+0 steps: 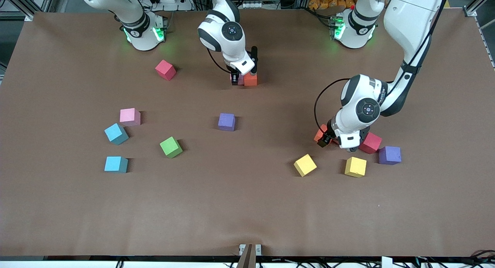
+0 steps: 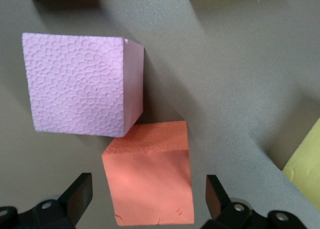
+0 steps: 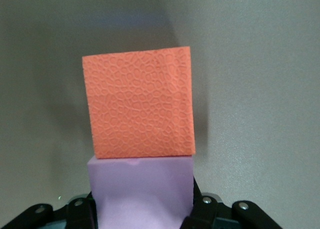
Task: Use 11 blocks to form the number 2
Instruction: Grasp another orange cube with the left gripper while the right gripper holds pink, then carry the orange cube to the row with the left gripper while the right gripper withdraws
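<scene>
The right end effector [image 1: 240,79] is down on the counter [image 1: 247,206] near the robots' bases, its fingers opening to release a pale purple block [image 3: 141,189] that sits touching an orange block [image 1: 251,79]. Those two are all there is of the number 2 so far.

The left end effector [image 2: 149,194] is low over another orange block [image 2: 150,173] toward the left arm's end, fingers spread wide on either side of it and holding nothing, with a pink block [image 2: 80,84] touching that block's corner.

Nearby lie a red block [image 1: 370,142], a purple block [image 1: 389,155] and two yellow blocks [image 1: 355,166].
</scene>
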{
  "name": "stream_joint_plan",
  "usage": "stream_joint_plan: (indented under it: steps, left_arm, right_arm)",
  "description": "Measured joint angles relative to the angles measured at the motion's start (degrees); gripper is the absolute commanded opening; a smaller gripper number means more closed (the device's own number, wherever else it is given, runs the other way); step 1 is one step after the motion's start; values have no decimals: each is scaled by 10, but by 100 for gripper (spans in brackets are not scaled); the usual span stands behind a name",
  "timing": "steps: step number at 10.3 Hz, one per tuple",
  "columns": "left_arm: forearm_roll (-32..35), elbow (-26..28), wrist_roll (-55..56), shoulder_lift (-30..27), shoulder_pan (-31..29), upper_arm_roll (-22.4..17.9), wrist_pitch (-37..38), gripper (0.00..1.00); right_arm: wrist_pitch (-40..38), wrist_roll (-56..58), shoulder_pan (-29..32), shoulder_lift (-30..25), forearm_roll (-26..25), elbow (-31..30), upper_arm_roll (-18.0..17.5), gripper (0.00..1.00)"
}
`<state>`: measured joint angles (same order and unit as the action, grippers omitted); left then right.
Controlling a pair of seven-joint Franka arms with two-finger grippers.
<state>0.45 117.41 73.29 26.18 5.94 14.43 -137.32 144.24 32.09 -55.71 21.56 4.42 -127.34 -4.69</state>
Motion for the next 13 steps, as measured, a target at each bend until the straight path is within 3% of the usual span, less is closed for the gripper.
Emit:
stream_joint_plan:
  steps: [4,6,10,13]
  left_arm:
    - [0,0,0,7,0,0,-1,100]
    - [0,0,0,8,0,0,-2,93]
    - [0,-1,0,12,1,1,-3,75]
    - [0,-1,0,14,1,1,-4,52]
  right_arm:
    - [3,0,0,0,0,0,0,100]
    - [3,0,0,0,0,2,0,100]
    - [0,0,0,-19,0,8,2,100]
    - [-26,0,12,-57,0,10,10,100]
